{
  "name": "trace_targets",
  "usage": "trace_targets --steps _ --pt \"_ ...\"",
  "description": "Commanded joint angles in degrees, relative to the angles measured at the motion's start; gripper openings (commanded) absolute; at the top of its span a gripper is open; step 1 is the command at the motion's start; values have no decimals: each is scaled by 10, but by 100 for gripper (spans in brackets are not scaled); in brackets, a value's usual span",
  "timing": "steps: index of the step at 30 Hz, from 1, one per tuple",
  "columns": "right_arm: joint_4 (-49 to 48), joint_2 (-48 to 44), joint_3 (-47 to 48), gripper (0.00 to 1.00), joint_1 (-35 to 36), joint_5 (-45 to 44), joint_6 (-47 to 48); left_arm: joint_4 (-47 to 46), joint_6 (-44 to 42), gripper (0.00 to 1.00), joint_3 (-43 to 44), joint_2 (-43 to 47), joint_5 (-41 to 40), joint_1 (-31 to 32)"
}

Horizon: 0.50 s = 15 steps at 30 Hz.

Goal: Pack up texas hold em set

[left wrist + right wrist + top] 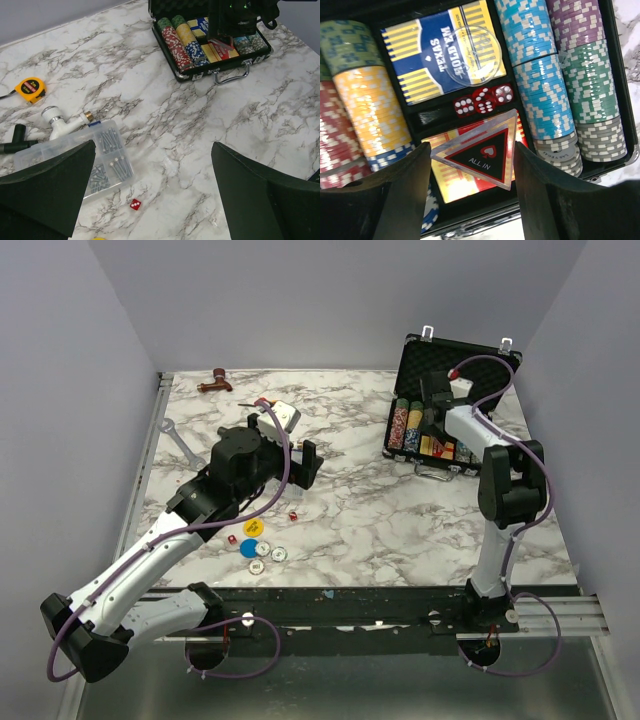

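I have the case (418,358) lying open at the far right of the table, lid standing up at the back and handle toward the arm bases. Its long axis runs across the table, left to right in the top view and a little skewed, and it opens upward. Rows of chips (540,90) fill both ends. A blue card box (427,55), three red dice (484,100) and an orange card box (447,182) sit in the middle.

My right gripper (471,146) is down inside the case, over the orange card box. Its jaws look closed on a clear triangular plaque (479,152) marked ALL IN. The plaque fills the gap face up, one corner against one finger and a straight edge against the other. I read this step as setting the plaque onto the card box. Next I would ease the jaws apart and lift straight up, so the plaque is not dragged along.

More pieces lie on the table, well apart from the case: a loose die (135,204), a yellow disc (253,527), a blue disc (248,547) and some white discs (279,554).

My left gripper (154,150) hovers above the marble with its jaws spread wide and holding nothing, the loose die low in its view. Going down on that die calls for careful centring, and the flat discs look harder to pinch.

A clear parts box (107,155) and a tape measure (31,87) lie nearby and are not part of the set.
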<state>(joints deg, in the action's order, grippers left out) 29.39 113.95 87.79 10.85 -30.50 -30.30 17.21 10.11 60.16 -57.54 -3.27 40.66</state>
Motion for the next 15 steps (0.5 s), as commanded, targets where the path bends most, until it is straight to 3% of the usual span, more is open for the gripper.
trace_targets --steps 1,10,15 --pt "2 10 6 48 -4 17 59 -6 -2 99 -4 4 -5 5" --pt "41 10 -8 52 -4 24 57 -6 0 99 -4 -6 0 6" --pt "54 3 -20 54 -24 37 0 -4 1 99 -3 -8 3 7"
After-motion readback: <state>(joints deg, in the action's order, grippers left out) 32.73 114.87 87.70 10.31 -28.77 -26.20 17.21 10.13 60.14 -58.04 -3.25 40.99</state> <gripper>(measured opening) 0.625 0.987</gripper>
